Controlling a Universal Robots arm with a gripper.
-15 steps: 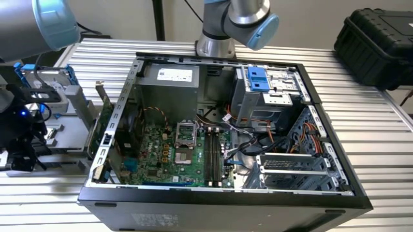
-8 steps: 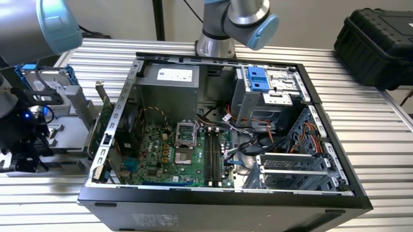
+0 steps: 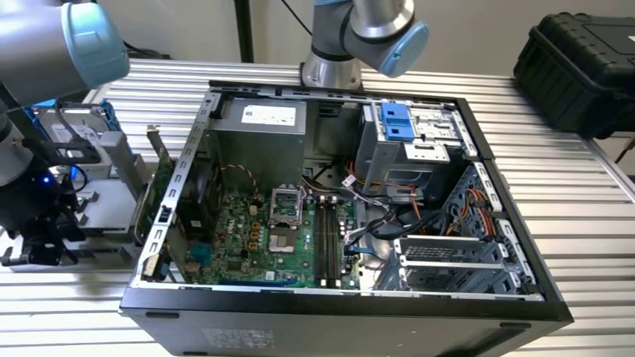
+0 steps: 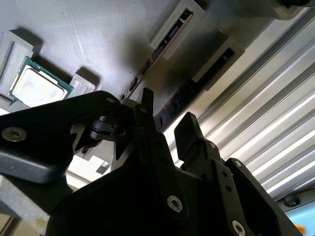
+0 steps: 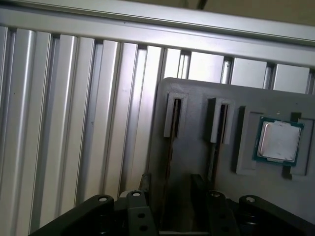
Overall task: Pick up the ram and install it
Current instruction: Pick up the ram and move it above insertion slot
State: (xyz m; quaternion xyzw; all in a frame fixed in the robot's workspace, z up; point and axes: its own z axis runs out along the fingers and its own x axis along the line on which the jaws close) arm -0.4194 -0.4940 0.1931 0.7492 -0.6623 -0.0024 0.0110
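The ram [image 5: 170, 156] stands on edge in a slot of a grey holder tray [image 5: 197, 98], a thin dark stick seen edge-on. A second such stick [image 5: 213, 156] stands in the neighbouring slot. My gripper [image 5: 172, 189] is open, with one black finger on each side of the first ram and a gap to both. In the second wrist view the same ram [image 4: 173, 104] runs between the fingertips of the gripper [image 4: 167, 112]. In the exterior view the gripper [image 3: 40, 249] hangs low at that view's left, beside the open computer case [image 3: 347, 305].
A processor chip [image 5: 278, 141] lies in a recess of the tray. Ribbed aluminium table [image 5: 59, 123] surrounds the tray. Inside the case, the motherboard's long memory slots [image 3: 326, 238] run beside the processor socket [image 3: 285, 207]. A green expansion card [image 3: 159, 186] stands outside the case wall. A black box [image 3: 581, 59] sits at the back.
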